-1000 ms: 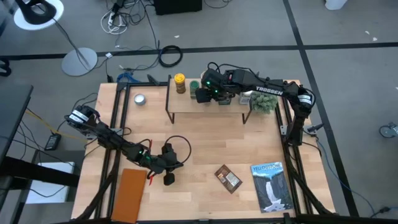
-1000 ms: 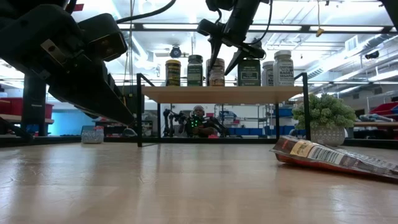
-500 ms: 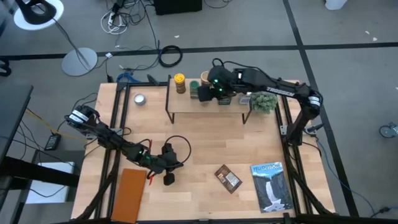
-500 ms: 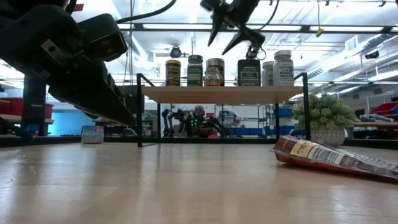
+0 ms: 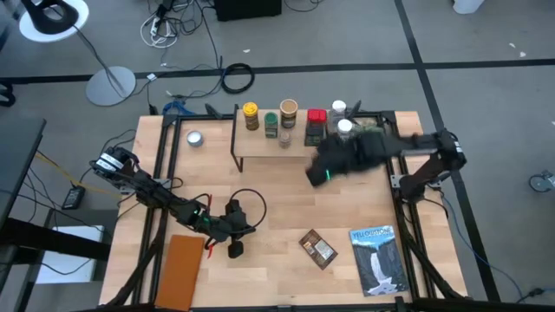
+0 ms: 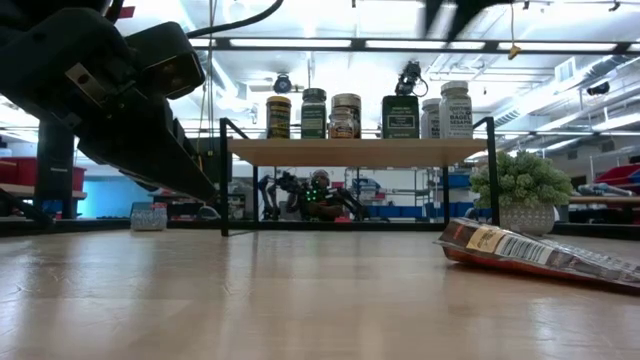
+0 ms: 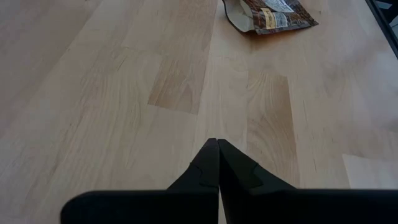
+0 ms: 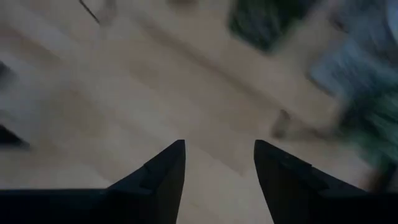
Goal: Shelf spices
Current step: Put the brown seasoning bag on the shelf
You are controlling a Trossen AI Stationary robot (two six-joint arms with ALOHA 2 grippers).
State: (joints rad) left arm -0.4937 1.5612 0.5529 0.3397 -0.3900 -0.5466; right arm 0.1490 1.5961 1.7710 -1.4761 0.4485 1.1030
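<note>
Hanging released mid-right, right end effector [image 5: 319, 174] moving, packet [image 5: 318, 249] unshelved lower center, shelf [image 5: 290, 144] full; left end effector [image 5: 235, 249] clenched, idle.

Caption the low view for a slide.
Spice jars lined up on the shelf; brown packet lies on the table.

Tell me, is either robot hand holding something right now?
No, both are empty. The right gripper is open above the table with nothing between its fingers. The left gripper is shut on nothing, low over the bare wood.
</note>
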